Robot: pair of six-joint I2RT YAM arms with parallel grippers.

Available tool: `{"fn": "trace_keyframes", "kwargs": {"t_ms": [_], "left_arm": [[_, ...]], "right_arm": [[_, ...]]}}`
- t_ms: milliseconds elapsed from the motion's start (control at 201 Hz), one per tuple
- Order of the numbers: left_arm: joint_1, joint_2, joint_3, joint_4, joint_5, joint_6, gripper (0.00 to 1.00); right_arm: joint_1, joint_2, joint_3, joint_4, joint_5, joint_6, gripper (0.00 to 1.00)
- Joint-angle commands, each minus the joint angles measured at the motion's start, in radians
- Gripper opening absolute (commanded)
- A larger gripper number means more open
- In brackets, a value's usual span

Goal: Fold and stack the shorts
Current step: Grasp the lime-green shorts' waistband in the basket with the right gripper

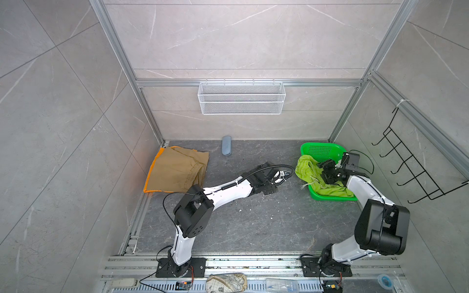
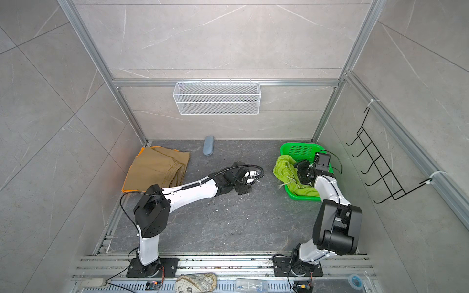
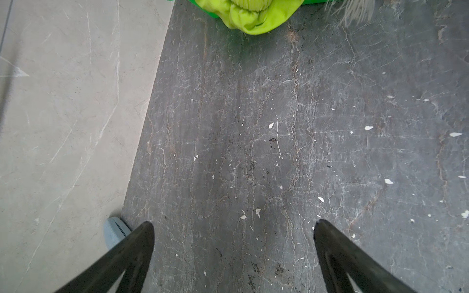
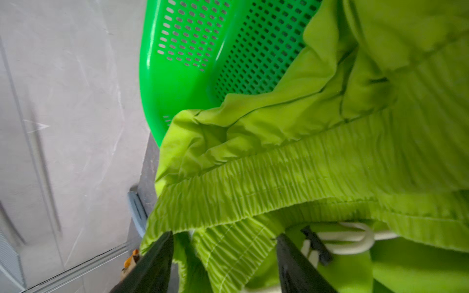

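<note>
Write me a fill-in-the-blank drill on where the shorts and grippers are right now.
1. The folded khaki shorts lie on a second pair coloured ____.
2. The lime green shorts hang over the rim of the green basket, on the ____ of both top views.
3. The left gripper hangs above bare table with its jaws ____.
4. The right gripper is poised over the lime green shorts' elastic ____.
Missing words: orange; right; open; waistband.

Three shorts: one lime green pair point(image 1: 305, 167) draped over the one green perforated basket point(image 1: 320, 150), one khaki pair point(image 1: 177, 168) lying on one orange pair point(image 1: 160, 154), well left of that basket. One white mesh wall basket point(image 1: 241, 97) above and left of it, one blue-grey case point(image 1: 226, 149), one black hook rack point(image 1: 416, 165), two robot arms: left arm point(image 1: 228, 190), right arm point(image 1: 359, 185).
</note>
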Motion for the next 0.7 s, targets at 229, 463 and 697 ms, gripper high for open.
{"fn": "trace_keyframes", "kwargs": {"t_ms": [229, 463, 697], "left_arm": [[-0.007, -0.098, -0.052, -0.003, -0.028, -0.037, 1.00], [-0.007, -0.108, -0.075, -0.008, -0.035, -0.047, 1.00], [-0.007, -0.106, -0.086, -0.009, -0.045, -0.051, 1.00]], "right_arm": [[0.046, -0.044, -0.120, 0.363, -0.060, 0.425, 0.69], [0.068, 0.029, -0.183, 0.579, -0.056, 0.629, 0.69], [0.075, 0.101, -0.171, 0.650, -0.048, 0.670, 0.63]]}}
